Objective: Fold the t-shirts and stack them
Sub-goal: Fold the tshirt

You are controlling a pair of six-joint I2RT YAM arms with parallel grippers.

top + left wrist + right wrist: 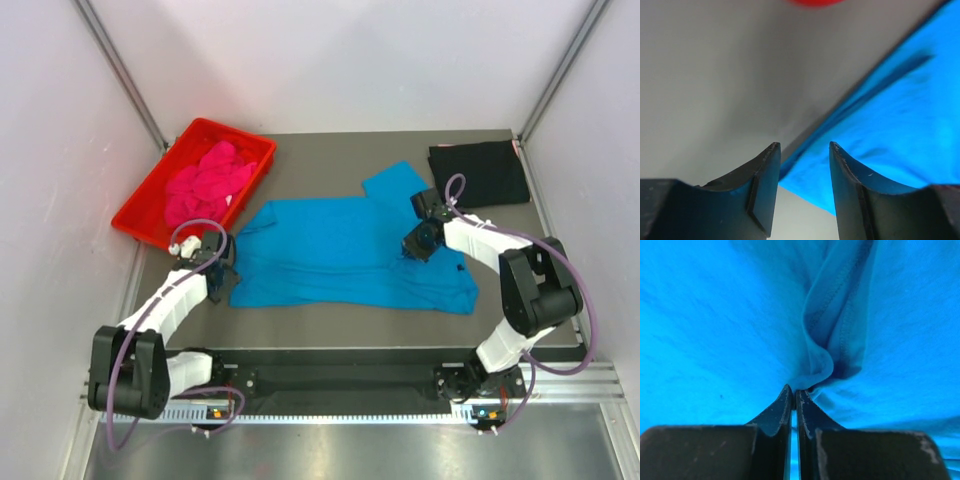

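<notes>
Across the middle of the table (330, 150) we have the turquoise t-shirt (350, 255) spread out, the black t-shirt (480, 172) lying folded at the far right and the magenta t-shirt (205, 185) bunched in the red tray (140, 215) at the far left. Our right gripper (414, 246) has its jaws pressed together on a puckered ridge of turquoise cloth toward the shirt's right side. Our left gripper (222, 270) stands with jaws apart at the shirt's left edge, the cloth's border running between the fingers (765, 185) but not pinched. To do this fold well, we judge the left gripper should settle over that edge and close on it before either arm lifts, so both ends rise together and the cloth carries over evenly without dragging or twisting. We cannot tell how many layers the right pinch takes, since cloth fills its wrist view. Whether the left fingertips touch the table is hidden from above by the wrist, and the magenta shirt's shape is hard to make out
</notes>
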